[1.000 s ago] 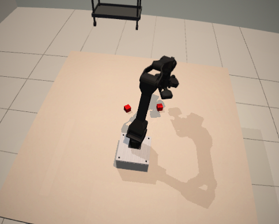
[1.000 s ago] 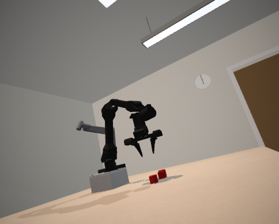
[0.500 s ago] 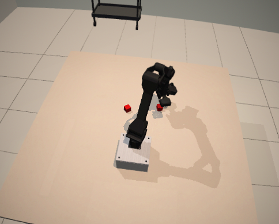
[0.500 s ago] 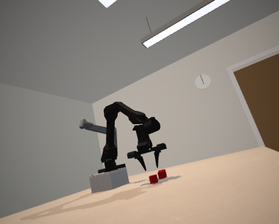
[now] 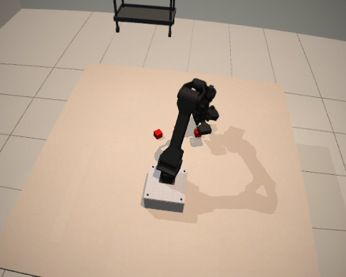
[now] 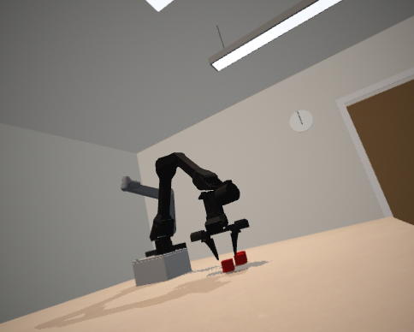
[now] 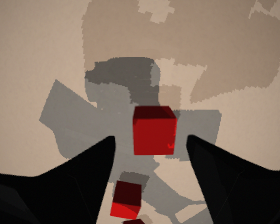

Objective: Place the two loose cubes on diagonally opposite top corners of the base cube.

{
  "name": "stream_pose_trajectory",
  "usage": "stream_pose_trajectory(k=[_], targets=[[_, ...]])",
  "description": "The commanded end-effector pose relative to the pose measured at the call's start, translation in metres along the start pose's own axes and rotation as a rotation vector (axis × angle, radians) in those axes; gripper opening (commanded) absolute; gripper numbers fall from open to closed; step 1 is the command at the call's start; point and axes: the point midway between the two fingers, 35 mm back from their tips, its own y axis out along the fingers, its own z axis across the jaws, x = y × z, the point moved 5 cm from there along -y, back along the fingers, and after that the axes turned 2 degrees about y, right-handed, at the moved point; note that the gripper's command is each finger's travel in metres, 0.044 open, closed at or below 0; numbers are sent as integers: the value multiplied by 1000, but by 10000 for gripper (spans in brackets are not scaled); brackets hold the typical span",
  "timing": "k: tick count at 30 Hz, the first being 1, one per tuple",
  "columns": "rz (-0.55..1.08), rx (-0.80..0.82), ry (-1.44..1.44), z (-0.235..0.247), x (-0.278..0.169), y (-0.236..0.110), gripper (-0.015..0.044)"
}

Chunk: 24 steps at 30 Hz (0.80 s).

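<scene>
Three small red cubes lie on the tan mat (image 5: 89,160); I cannot tell which is the fixed base. One cube (image 5: 196,133) (image 7: 154,130) lies right of the arm, under my gripper (image 5: 205,129) (image 6: 225,255) (image 7: 151,140). The gripper is open and empty, fingers pointing down just above the mat, with this cube between the fingertips in the wrist view. A second cube (image 7: 126,198) and a third cube (image 5: 158,133) lie further left in a rough line. The exterior view shows two cubes, one (image 6: 227,265) nearer and one (image 6: 240,257) behind it. The arm hides the middle cube in the overhead view.
The arm stands on a grey pedestal (image 5: 165,194) (image 6: 162,267) near the mat's middle. A black cart (image 5: 144,14) stands on the tiled floor beyond the mat's far edge. A brown door (image 6: 385,150) is in the wall at the right.
</scene>
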Motion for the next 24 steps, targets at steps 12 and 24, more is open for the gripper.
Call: stream_pose_trajectory(k=[12, 24], targets=[[2, -9, -5, -2, -1, 23, 239], [2, -9, -5, -1, 0, 15, 105]])
